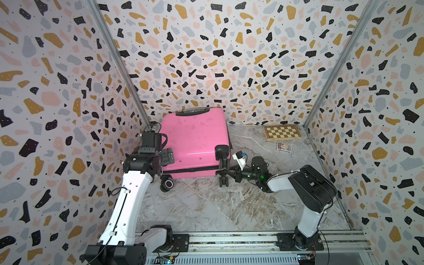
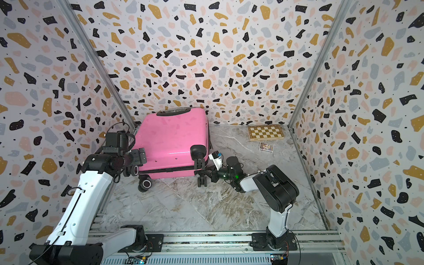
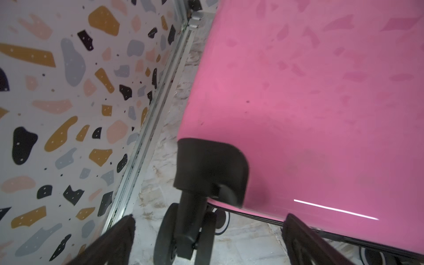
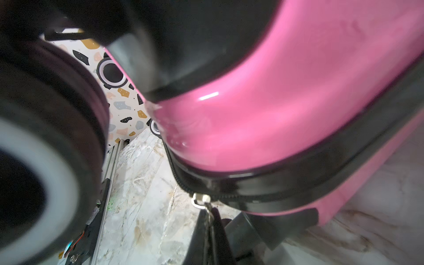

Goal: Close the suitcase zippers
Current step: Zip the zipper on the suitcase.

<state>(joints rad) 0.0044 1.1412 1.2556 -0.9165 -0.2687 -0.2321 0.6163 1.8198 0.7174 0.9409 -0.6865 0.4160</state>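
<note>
— Where to find the bright pink hard-shell suitcase (image 1: 195, 140)?

— Lying flat at the far left corner of the grey marbled table (image 1: 206, 206), with its black white-rimmed spinner wheels (image 1: 168, 183) toward the near edge. Shells together, judging by both top views.

— And the step in hand?

— Drawing a slider along the black zipper track (image 1: 190, 170), by the look of it. In the right wrist view, note the right pincer (image 4: 209, 218) pressed together on the small silver zipper pull (image 4: 200, 202), at the case's near right corner, between two of those wheels.

— Left pincer (image 3: 210, 219)?

— Spread wide, holding nothing. Hovering by the wheel at the case's near left corner, close to the shell. Cannot tell about contact.

— Much left to do?

— Hard to say. Cannot tell meshed stretches of track from open ones.

— Next move, then?

— Probably leading the slider round the corner curve, following the track rather than tugging straight off it, with a firm pinch on so tiny a pull. Likely calls for bracing too. Being light and glossy, the case might well slide across the table under the pull, so worth setting the left pincer against the shell to steady it.
</note>
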